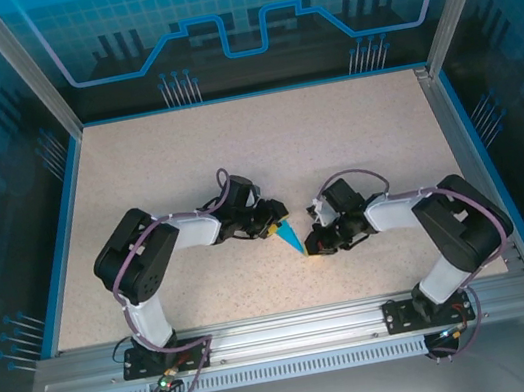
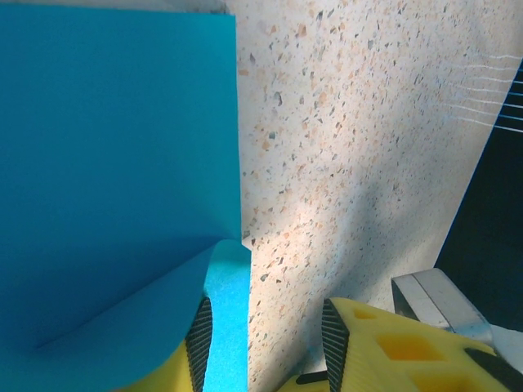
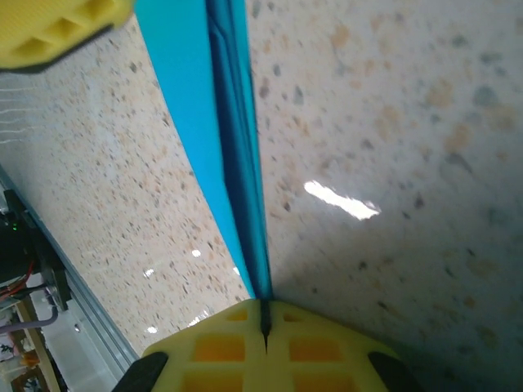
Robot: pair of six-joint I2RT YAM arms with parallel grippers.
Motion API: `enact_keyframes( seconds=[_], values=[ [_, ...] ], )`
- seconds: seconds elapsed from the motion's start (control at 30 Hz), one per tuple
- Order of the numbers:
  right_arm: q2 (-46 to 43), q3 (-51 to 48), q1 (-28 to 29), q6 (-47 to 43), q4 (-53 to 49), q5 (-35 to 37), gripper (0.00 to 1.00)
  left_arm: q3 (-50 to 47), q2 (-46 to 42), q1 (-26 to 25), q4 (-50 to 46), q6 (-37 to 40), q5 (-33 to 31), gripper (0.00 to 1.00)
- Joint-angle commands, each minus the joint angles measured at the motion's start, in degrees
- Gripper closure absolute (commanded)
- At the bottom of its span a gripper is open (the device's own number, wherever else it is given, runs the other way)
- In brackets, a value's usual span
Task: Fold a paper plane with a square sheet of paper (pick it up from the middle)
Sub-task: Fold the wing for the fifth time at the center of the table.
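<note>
The teal-blue sheet of paper point(image 1: 291, 237) is folded into a slim pointed paper plane shape and sits between the two arms in the middle of the table. My right gripper point(image 1: 314, 248) is shut on its narrow end. In the right wrist view the folded layers point(image 3: 233, 122) run edge-on straight into the closed jaws of that gripper point(image 3: 264, 322). My left gripper point(image 2: 267, 347) stands open at the other end. A broad flap of paper point(image 2: 114, 163) drapes over its left finger, and a strip of paper lies between the jaws without being pinched.
The speckled tabletop point(image 1: 234, 150) stretches bare behind the arms, bordered by a blue rim point(image 1: 63, 231) and glass walls. A metal rail point(image 1: 286, 329) runs along the near edge. The left gripper's yellow finger point(image 3: 57, 28) shows at the top left of the right wrist view.
</note>
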Motion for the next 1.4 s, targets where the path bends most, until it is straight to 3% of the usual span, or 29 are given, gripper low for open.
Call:
enact_keyframes(
  seconds=[0.0,0.23,0.47,0.77,1.17,1.37],
  values=[
    [-2.19,-1.31,-0.82,-1.52,-9.00,1.54,0.95,-0.85,3.26,0.37,-5.69,1.09,-2.24,0.55],
    [-7.46,3.20,-0.55,1.93,-5.35,-1.33,0.93,-0.84,3.25,0.34,-5.70,1.14,-2.13,0.55],
    [-0.10,7.34,0.34,11.97,7.00,-2.44,0.94,-0.15,3.78,0.28,-5.51,0.87,-1.79,0.55],
    [8.28,10.16,1.37,17.08,12.50,-0.75,0.94,0.57,4.13,0.24,-5.34,0.82,-1.19,0.55],
    [15.16,10.02,0.65,9.64,-0.71,6.51,1.00,0.85,1.89,0.26,-4.99,2.32,-0.82,0.53],
    [15.20,8.57,0.42,8.97,-2.19,7.09,1.00,3.30,-2.04,0.49,-5.96,5.64,-0.05,0.48]
  ],
)
